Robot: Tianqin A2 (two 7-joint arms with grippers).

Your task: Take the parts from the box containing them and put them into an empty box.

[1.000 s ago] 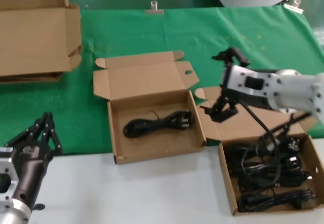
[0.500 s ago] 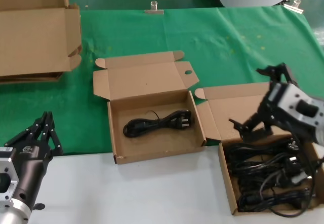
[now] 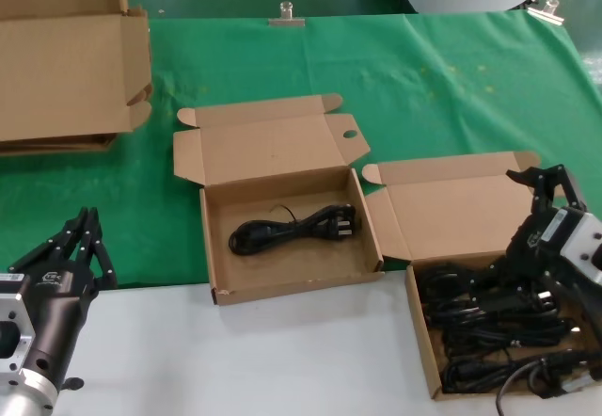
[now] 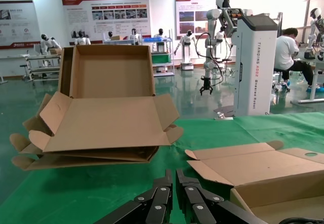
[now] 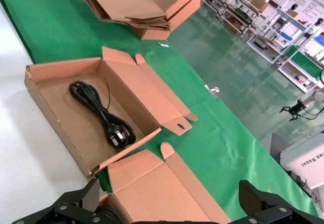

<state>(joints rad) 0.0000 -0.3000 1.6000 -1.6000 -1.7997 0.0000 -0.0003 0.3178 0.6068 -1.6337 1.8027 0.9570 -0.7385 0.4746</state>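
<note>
Several black power cords (image 3: 489, 327) lie tangled in the right-hand cardboard box (image 3: 420, 341), whose plain lid (image 3: 451, 204) is folded back. My right gripper (image 3: 513, 220) is open and empty, well above the far end of that pile; in the right wrist view (image 5: 169, 196) its jaws stand wide apart over this lid. The other box (image 3: 282, 289), in the middle, holds one coiled cord (image 3: 296, 230), also seen in the right wrist view (image 5: 101, 115). My left gripper (image 3: 87, 223) is shut and parked at the near left, seen too in the left wrist view (image 4: 173, 178).
A stack of big open cardboard boxes (image 3: 66, 68) lies at the far left on the green cloth (image 3: 423, 77); it also shows in the left wrist view (image 4: 101, 117). The near strip of the table (image 3: 282, 360) is white. A clip (image 3: 285, 13) holds the cloth's far edge.
My right gripper has swung right, from above the gap between the boxes to the box of cords, staying open. The left arm has not moved.
</note>
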